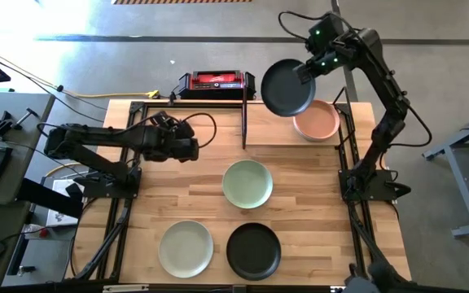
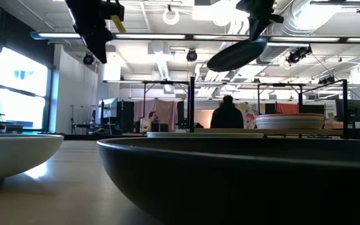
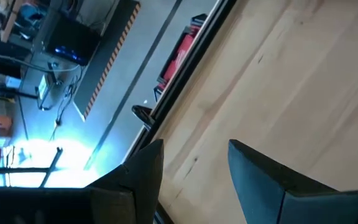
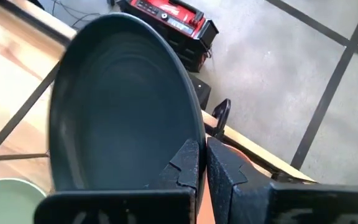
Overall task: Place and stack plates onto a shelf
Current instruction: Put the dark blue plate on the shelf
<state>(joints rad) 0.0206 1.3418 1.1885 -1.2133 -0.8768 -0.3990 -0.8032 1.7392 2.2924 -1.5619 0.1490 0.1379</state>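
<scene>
Plates are hard and smooth, so I think they can slip or chip. The right tool (image 1: 306, 72) is pinched shut on the rim of a black plate (image 1: 287, 88), which hangs tilted above the shelf (image 1: 267, 130) by the pink pile (image 1: 316, 122). The rim is the best place to hold. The left tool (image 1: 192, 146) waits open over the bench (image 1: 316, 212).
</scene>
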